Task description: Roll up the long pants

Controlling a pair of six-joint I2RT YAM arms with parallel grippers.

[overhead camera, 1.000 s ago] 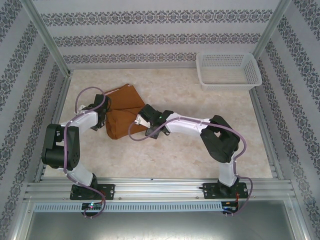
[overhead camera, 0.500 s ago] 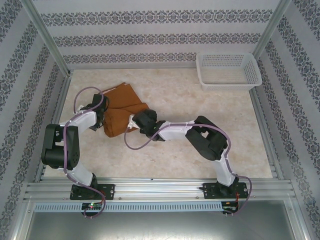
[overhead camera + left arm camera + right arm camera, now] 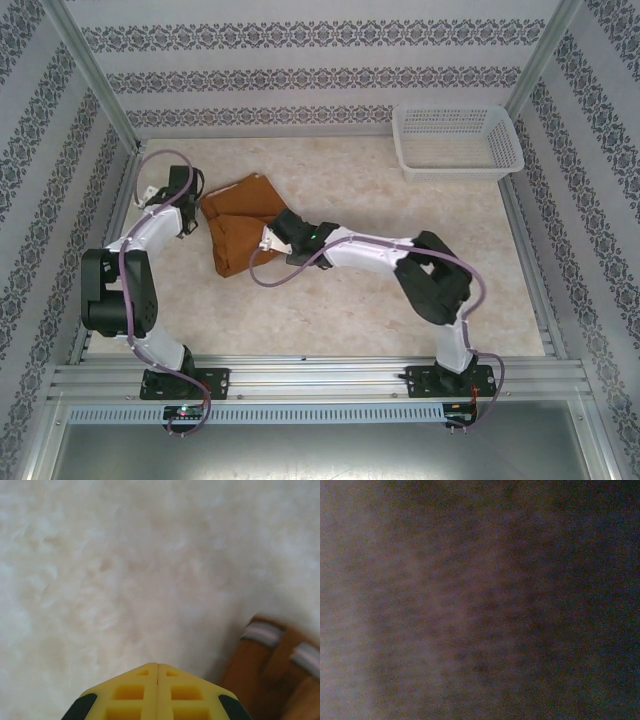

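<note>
The long pants [image 3: 238,218] lie as a folded rust-brown bundle on the left half of the table. My left gripper [image 3: 190,208] hovers just left of the bundle, clear of the cloth. In the left wrist view its yellow fingers [image 3: 158,664] are pressed together with nothing between them, and a pants edge [image 3: 260,675] with pale strips sits at the lower right. My right gripper [image 3: 273,240] is pushed against the bundle's right edge. The right wrist view is dark and blurred, so its jaws are hidden.
A white mesh basket [image 3: 455,140] stands at the back right corner. Patterned walls and metal rails [image 3: 300,375] close in the marble-look table [image 3: 400,200]. The right arm's purple cable loops over the table in front of the bundle.
My left gripper has drawn back to the left, off the pants. My right gripper stays at the bundle's right edge, and the bundle has shifted slightly.
</note>
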